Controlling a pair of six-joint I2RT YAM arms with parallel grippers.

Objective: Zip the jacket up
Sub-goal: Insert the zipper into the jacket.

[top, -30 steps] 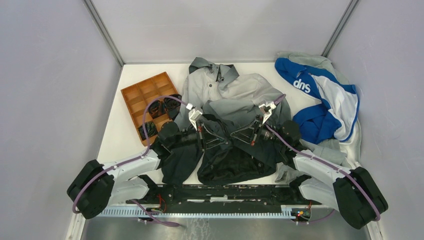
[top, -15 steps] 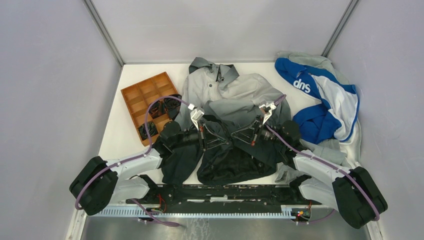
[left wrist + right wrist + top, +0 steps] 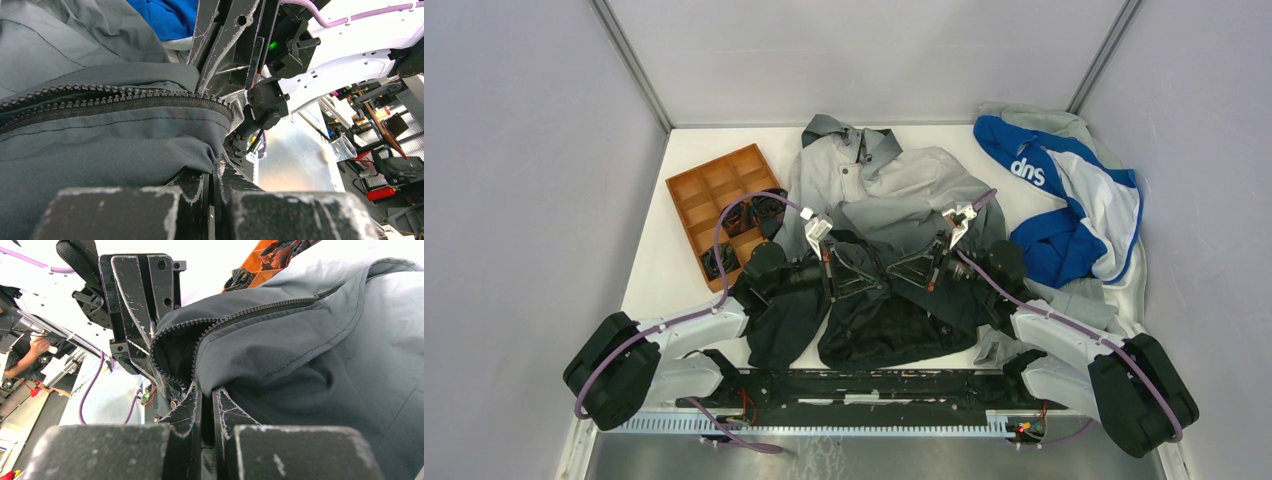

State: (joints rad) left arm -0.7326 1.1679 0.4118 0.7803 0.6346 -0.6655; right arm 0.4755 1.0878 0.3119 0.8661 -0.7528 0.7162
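The jacket point(image 3: 894, 195) lies on the desk point(image 3: 656, 275) just right of the orange tray point(image 3: 712, 192), its dark hem in front of the tray, where left hand point(image 3: 214, 175) and right hand point(image 3: 206, 396) each pinch a zipper point(image 3: 125, 95) edge.

Garments on the table point(image 3: 664, 280): three, namely one jacket point(image 3: 874, 190) at centre, one blue-and-white garment point(image 3: 1074, 200) at far right, and one light grey garment point(image 3: 1084, 305) lying partly beneath it. Containers: one orange tray point(image 3: 714, 185) at left, divided into compartments, with dark items point(image 3: 721, 262) in at least two of them; the exact number of items cannot be determined. Robot hardware: two arms, the left arm point(image 3: 694, 330) and the right arm point(image 3: 1064, 340), carrying two grippers, the left gripper point(image 3: 869, 278) and the right gripper point(image 3: 899, 268), plus two purple cables point(image 3: 716, 235), one per arm.
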